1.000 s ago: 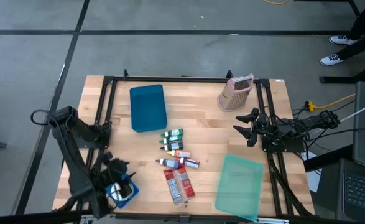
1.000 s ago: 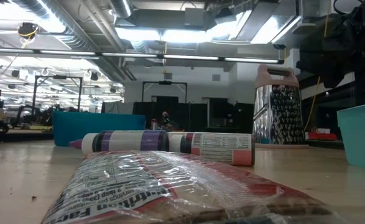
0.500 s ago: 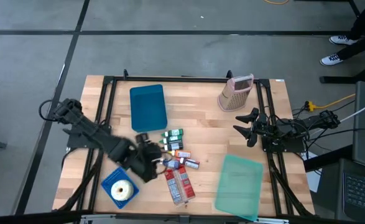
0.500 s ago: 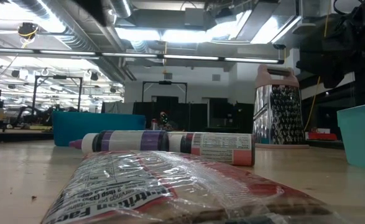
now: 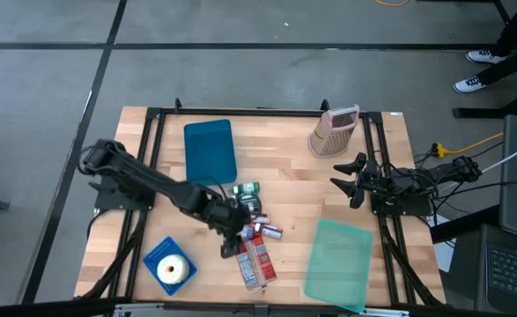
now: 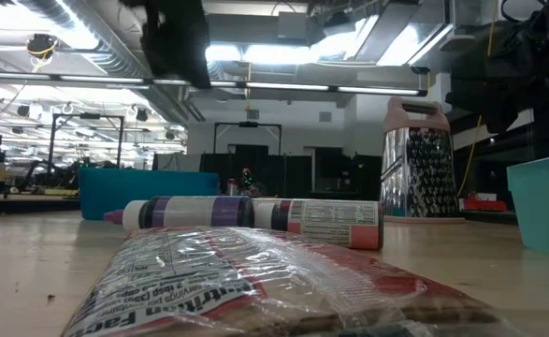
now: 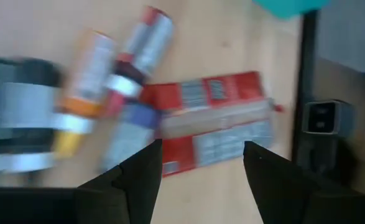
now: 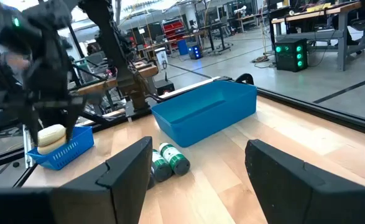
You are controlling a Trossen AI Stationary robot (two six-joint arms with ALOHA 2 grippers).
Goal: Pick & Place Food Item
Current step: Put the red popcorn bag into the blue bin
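A red and clear food packet [image 5: 254, 261] lies flat near the table's front middle, and shows also in the left wrist view [image 7: 216, 121] and the low view [image 6: 255, 281]. Several small tubes and bottles [image 5: 249, 210] lie just behind it. My left gripper [image 5: 232, 236] hangs open above the packet's far end and the tubes [image 7: 89, 81], slanting down; in its own view the left gripper [image 7: 202, 168] holds nothing. A pale ring-shaped roll sits in a small blue basket [image 5: 170, 267] at the near left. My right gripper [image 5: 339, 176] waits open at the right.
A blue tray [image 5: 210, 151] lies at the far left of the middle, a teal tray [image 5: 339, 261] at the near right, a pink-handled grater [image 5: 333, 130] stands at the far right. Black frame rails [image 5: 148, 167] run along both sides.
My left gripper has swung from above the blue basket at the near left toward the table's middle, sinking a little and turning, and now hangs over the tubes and the packet. It has stayed open. The basket with the roll has stayed where it was.
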